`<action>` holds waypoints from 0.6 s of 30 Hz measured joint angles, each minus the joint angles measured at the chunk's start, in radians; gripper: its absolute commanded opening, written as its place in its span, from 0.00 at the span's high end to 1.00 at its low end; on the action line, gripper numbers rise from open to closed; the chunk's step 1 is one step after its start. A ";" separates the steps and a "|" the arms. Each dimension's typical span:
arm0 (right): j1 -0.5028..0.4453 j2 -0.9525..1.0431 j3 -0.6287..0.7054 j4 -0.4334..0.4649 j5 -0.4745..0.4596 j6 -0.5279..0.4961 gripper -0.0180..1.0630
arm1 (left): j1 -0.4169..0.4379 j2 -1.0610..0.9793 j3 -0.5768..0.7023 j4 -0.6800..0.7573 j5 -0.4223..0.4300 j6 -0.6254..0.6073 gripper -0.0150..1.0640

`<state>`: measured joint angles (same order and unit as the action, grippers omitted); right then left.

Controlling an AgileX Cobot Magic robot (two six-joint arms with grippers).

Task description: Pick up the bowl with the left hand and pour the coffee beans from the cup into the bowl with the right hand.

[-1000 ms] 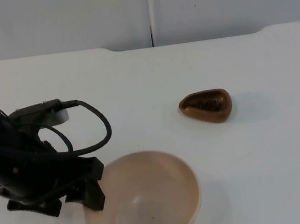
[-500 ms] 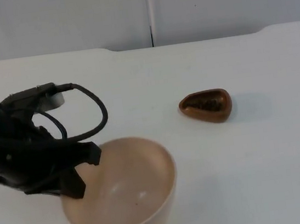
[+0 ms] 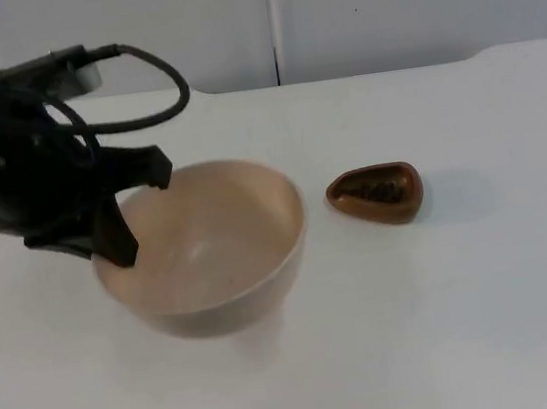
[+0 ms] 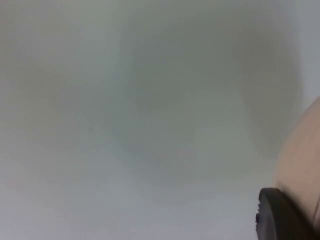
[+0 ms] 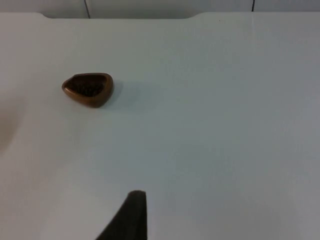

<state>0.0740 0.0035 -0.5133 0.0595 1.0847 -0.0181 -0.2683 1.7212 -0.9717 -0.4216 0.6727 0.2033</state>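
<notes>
While the left gripper (image 3: 119, 220) clamps the left rim of the beige bowl (image 3: 209, 248), the bowl hangs tilted above the white table (image 3: 490, 317) — its shadow lies on the surface beneath. One black finger (image 3: 117, 240) reaches inside the bowl. To the bowl's right, near but apart, the small brown cup (image 3: 376, 193) stands on the table with dark coffee beans (image 3: 372, 189) inside. Whether the right gripper is open or closed — I cannot tell; its arm waits well away from the cup.
</notes>
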 measured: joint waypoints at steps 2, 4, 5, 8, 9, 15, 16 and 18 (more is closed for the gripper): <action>0.000 0.000 0.000 0.000 0.000 0.000 0.01 | 0.000 -0.002 -0.051 0.019 0.033 -0.020 0.99; 0.000 0.000 0.000 0.000 0.000 0.000 0.01 | 0.000 -0.006 -0.071 0.023 0.042 -0.025 0.99; 0.000 0.000 0.000 0.000 0.000 0.000 0.01 | 0.000 -0.006 -0.071 0.023 0.042 -0.025 0.99; 0.000 0.000 0.000 0.000 0.000 0.000 0.01 | 0.000 -0.008 -0.076 0.030 0.046 -0.029 0.99; 0.000 0.000 0.000 0.000 0.000 0.000 0.01 | 0.000 -0.008 -0.076 0.038 0.049 -0.029 0.99; 0.000 0.000 0.000 0.000 0.000 0.000 0.01 | 0.000 -0.008 -0.076 0.056 0.069 -0.029 0.99; 0.000 0.000 0.000 0.000 0.000 0.000 0.01 | 0.000 -0.008 -0.076 0.061 0.072 -0.029 0.99; 0.000 0.000 0.000 0.000 0.000 0.000 0.01 | 0.000 -0.008 -0.076 0.068 0.076 -0.029 0.99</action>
<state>0.0740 0.0035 -0.5133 0.0595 1.0847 -0.0181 -0.2683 1.7131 -1.0476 -0.3541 0.7486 0.1748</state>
